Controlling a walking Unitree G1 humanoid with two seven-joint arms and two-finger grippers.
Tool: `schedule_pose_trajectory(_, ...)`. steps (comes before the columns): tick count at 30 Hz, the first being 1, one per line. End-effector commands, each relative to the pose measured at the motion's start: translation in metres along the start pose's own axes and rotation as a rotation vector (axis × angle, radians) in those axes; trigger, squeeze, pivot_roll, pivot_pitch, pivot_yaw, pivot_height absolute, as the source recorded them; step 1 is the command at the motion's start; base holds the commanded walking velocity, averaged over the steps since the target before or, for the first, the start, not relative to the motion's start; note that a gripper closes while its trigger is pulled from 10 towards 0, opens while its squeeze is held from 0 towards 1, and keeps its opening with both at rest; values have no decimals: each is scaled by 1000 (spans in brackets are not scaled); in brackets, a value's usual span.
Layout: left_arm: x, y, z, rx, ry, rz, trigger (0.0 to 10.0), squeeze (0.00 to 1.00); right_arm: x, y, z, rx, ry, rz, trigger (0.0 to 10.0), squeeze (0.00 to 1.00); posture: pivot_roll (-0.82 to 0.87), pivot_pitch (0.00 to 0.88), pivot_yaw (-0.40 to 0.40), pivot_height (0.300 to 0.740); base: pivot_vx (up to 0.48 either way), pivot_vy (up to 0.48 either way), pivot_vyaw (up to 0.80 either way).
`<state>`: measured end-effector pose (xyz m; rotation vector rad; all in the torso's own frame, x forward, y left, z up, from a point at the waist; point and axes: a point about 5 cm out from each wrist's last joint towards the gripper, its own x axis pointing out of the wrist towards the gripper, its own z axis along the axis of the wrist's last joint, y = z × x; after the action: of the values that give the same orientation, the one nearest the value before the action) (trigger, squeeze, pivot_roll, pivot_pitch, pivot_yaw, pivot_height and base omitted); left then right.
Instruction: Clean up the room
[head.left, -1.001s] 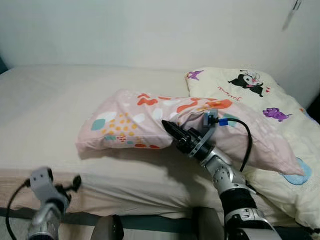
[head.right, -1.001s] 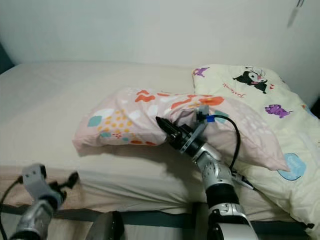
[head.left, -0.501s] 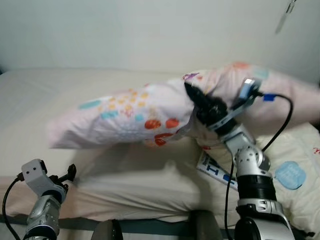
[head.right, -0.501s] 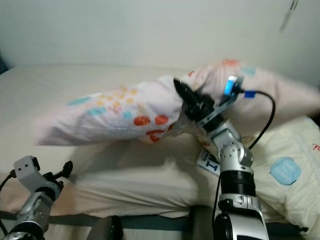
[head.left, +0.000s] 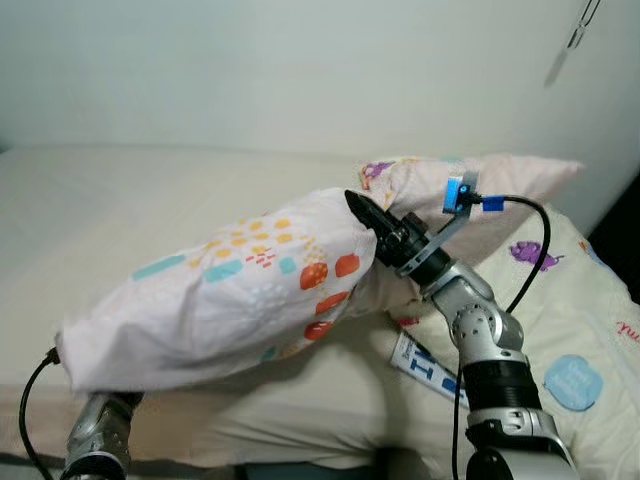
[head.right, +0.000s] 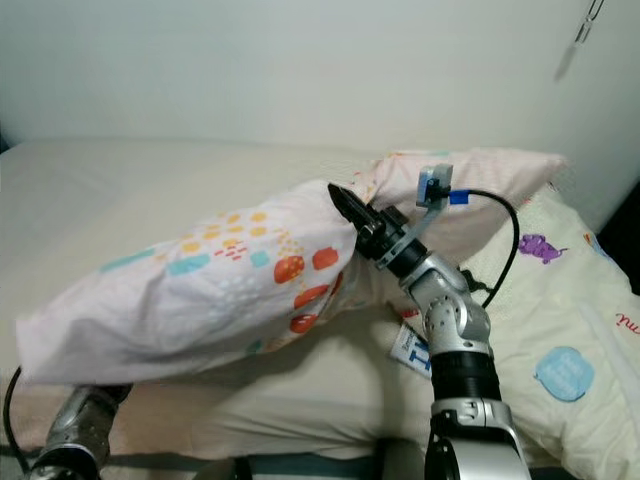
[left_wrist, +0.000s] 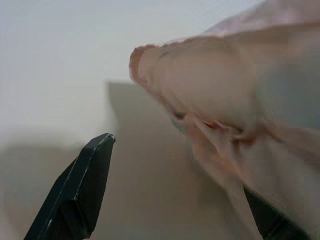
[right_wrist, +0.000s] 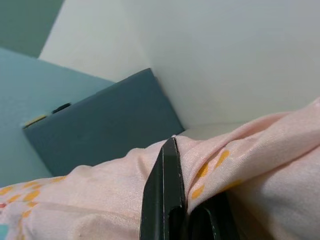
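A wide bed with a plain beige sheet (head.left: 150, 200) stands against a white wall (head.left: 300, 70). On its right side lies a cream quilt printed with cartoon figures (head.left: 590, 330), and on this quilt, near the right arm, lies a small white and blue printed packet (head.left: 425, 365). A long pale pink pillow with orange, yellow and teal spots (head.left: 230, 295) is lifted above the sheet, its left end hanging lower than its right end. The right gripper (head.left: 362, 212) is closed tight on the pillow's fabric near the middle. The left gripper (left_wrist: 165, 200) is under the low end with its fingers apart, holding nothing.
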<state>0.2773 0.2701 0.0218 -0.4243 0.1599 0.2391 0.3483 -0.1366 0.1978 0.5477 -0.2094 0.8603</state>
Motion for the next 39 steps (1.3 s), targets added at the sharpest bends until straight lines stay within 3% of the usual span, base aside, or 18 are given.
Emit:
schedule_pose_trajectory(1, 0, 0, 2, 15, -9, -13, 10000, 0, 4, 2, 10, -37, -51, 14, 0, 0, 57, 0, -44, 644, 0, 0, 0)
schedule_pose_trajectory(7, -3, -1, -11, 19, 64, 7, 10000, 0, 3, -5, 16, -51, -89, -44, 235, 0, 53, 0, -43, 674, 0, 0, 0)
schedule_pose_trajectory(8, -3, 0, -13, 18, 81, 15, 10000, 0, 2, -7, 16, -51, -85, -56, 4235, 0, 53, 0, -43, 679, 0, 0, 0)
schedule_pose_trajectory(10, -4, 0, -15, 18, 91, 19, 10000, 0, 2, -8, 15, -51, -82, -64, 4235, 0, 53, 0, -43, 684, 0, 0, 0)
schedule_pose_trajectory(11, -5, 2, -19, 20, 126, 37, 10000, 0, 2, -8, 15, -55, -76, -65, 6706, 0, 50, 0, -47, 689, -304, 0, 0)
schedule_pose_trajectory(12, -7, 4, -23, 12, 153, 50, 10000, 0, 1, -9, 14, -57, -69, -71, 9922, 0, 50, 0, -47, 693, -480, 0, 0)
schedule_pose_trajectory(16, -12, 8, -30, 9, 184, 77, 10000, 0, 1, -10, 15, -62, -76, -83, 10000, 0, 49, 0, -48, 693, -480, 0, 0)
schedule_pose_trajectory(26, -26, 15, -48, 56, 249, 95, 10000, 0, 0, -16, 7, -69, -45, -126, 10000, 0, 55, 0, -48, 728, 0, 0, 0)
schedule_pose_trajectory(32, -50, 29, -74, 70, 373, 175, 10000, 0, -8, -22, -17, -136, 68, -196, 10000, 0, 54, 0, -47, 728, 0, 0, 483)
schedule_pose_trajectory(36, -55, 32, -79, 74, 398, 193, 10000, 0, -9, -22, -20, -134, 76, -196, 10000, 0, 55, 0, -47, 728, 0, 0, 719)
schedule_pose_trajectory(38, -80, 46, -100, 92, 524, 269, 10000, 0, -10, -21, -27, -123, 86, -194, 10000, 0, 50, 0, -45, 728, -193, 0, 719)
schedule_pose_trajectory(39, -80, 46, -100, 92, 524, 269, 10000, 0, -10, -21, -27, -123, 86, -194, 10000, 0, 50, 0, -45, 728, -386, 0, 719)
